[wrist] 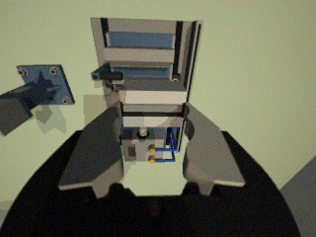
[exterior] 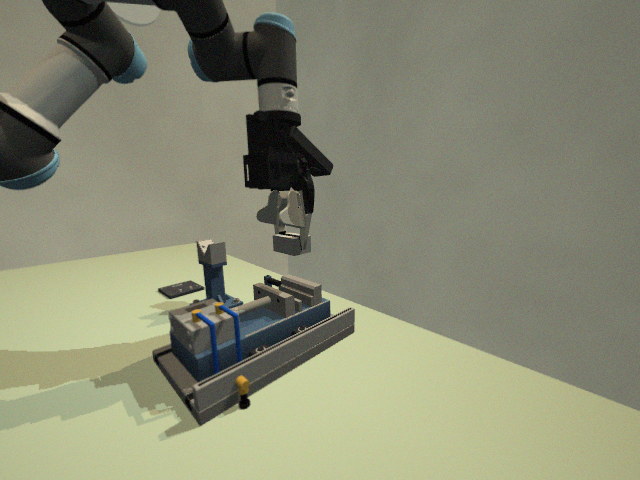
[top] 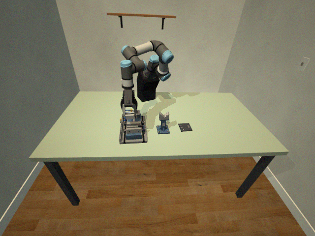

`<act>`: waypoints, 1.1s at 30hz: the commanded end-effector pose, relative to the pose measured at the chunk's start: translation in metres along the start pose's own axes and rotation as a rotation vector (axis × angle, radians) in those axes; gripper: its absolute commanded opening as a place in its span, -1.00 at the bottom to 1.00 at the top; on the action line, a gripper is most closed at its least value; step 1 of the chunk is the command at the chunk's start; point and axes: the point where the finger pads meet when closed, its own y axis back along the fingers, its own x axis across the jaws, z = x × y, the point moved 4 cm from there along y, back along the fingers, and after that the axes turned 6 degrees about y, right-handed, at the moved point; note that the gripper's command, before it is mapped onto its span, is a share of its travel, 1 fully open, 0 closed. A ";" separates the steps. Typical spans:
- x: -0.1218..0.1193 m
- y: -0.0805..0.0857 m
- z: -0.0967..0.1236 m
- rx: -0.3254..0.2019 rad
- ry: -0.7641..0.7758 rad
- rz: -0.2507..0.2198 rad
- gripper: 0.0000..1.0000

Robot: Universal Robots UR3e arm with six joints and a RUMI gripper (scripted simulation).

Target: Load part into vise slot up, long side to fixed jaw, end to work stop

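The gripper point(top: 129, 114) point(exterior: 292, 239) point(wrist: 152, 102) is closed on the block point(top: 130, 117) point(exterior: 290, 244) point(wrist: 153, 96), above the vise point(top: 134, 136) point(exterior: 268, 334) point(wrist: 140, 39). If it comes down badly aligned, the block may hit the stop point(top: 139, 126) point(exterior: 271, 280) point(wrist: 111, 76) and tilt.

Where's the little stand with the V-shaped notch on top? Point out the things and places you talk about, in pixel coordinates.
The notched stand point(top: 164, 116) point(exterior: 215, 254) point(wrist: 15, 113) stands on the table, between the vise point(top: 134, 135) point(exterior: 273, 356) point(wrist: 148, 55) and the flat dark plate point(top: 185, 127) point(exterior: 180, 289) in the top view.

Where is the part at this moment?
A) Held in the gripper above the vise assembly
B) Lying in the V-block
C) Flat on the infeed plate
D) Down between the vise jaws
A: the exterior view shows the part between the fingertips of the gripper, with a gap below it to the vise.
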 end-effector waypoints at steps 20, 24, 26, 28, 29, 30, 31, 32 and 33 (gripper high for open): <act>0.001 -0.032 -0.001 0.002 0.001 0.003 -1.00; 0.001 -0.033 -0.001 0.002 0.001 0.003 -1.00; 0.001 -0.035 -0.001 0.002 0.001 0.003 -1.00; 0.001 -0.036 -0.001 0.002 0.001 0.003 -1.00; 0.001 -0.036 -0.001 0.002 0.001 0.003 -1.00; 0.001 -0.036 -0.001 0.002 0.001 0.003 -1.00; 0.001 -0.037 -0.001 0.002 0.001 0.003 -1.00; 0.001 -0.037 -0.001 0.002 0.001 0.003 -1.00; 0.001 -0.037 -0.001 0.002 0.001 0.003 -1.00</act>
